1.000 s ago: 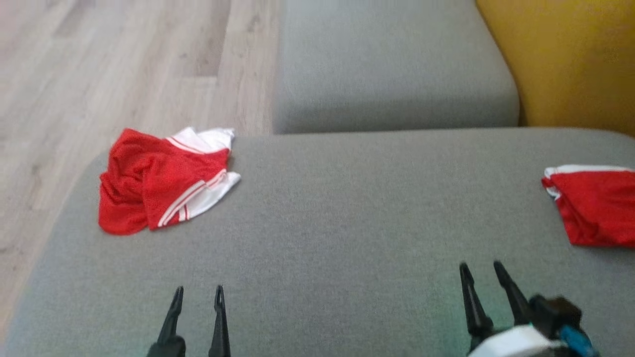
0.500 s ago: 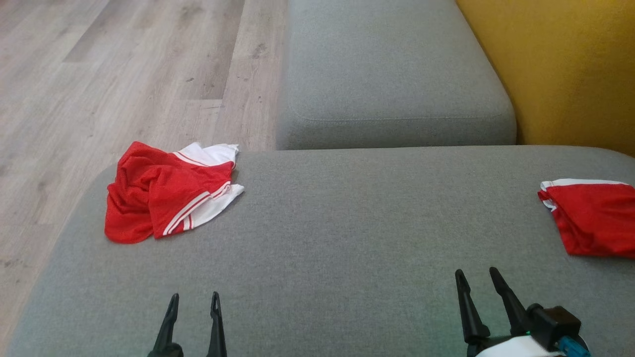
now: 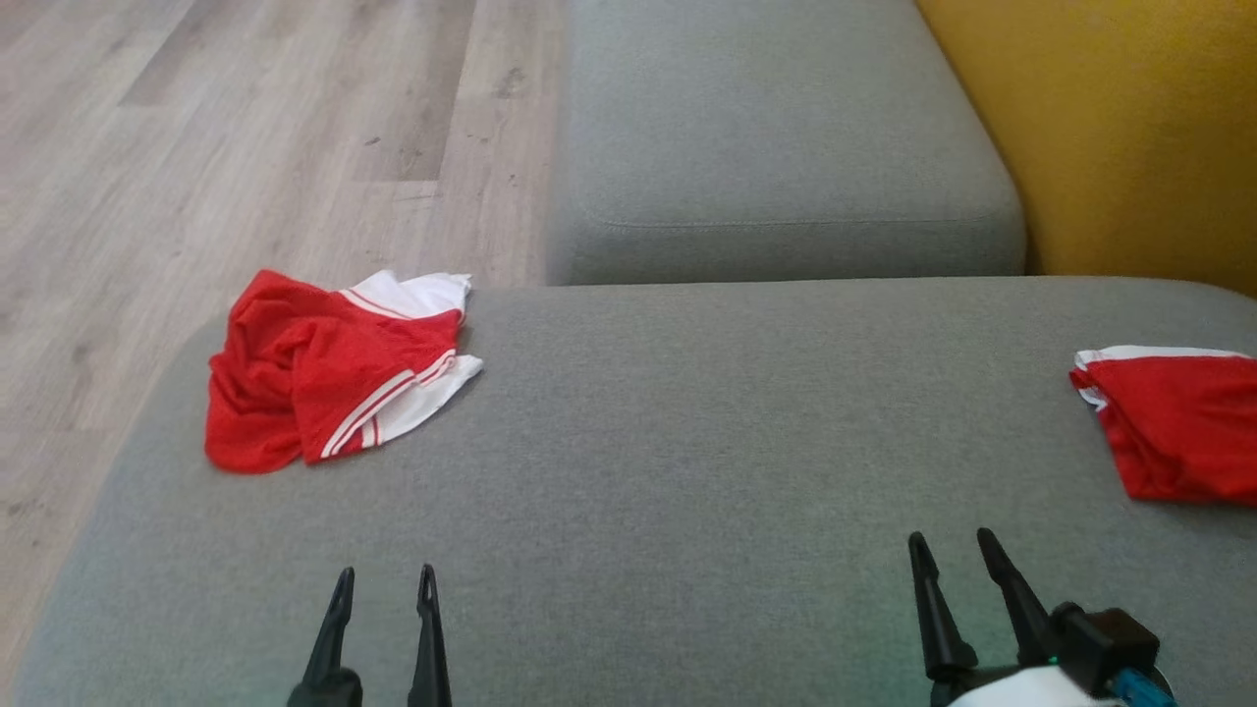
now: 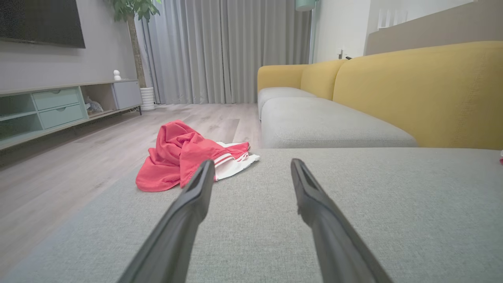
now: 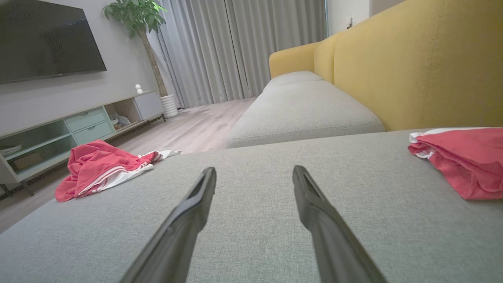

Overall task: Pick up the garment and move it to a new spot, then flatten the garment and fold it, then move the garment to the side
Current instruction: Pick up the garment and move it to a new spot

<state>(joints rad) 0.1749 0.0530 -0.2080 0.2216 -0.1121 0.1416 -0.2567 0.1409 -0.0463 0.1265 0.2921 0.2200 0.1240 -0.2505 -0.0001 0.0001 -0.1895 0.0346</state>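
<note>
While the left gripper point(image 3: 386, 571) and right gripper point(image 3: 950, 535) hover empty with jaws spread above a grey woven sofa cushion point(image 3: 687, 442), a crumpled red mesh garment with white striped trim point(image 3: 324, 378) lies near the cushion's far left corner. It looks light, limp and soft; pinching a raised red fold seems the surest hold.

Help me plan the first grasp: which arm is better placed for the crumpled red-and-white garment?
Left, probably. The crumpled garment lies left on the cushion, ahead of the open, empty left end effector. The right end effector, also open, sits across, nearer the folded garment.
</note>
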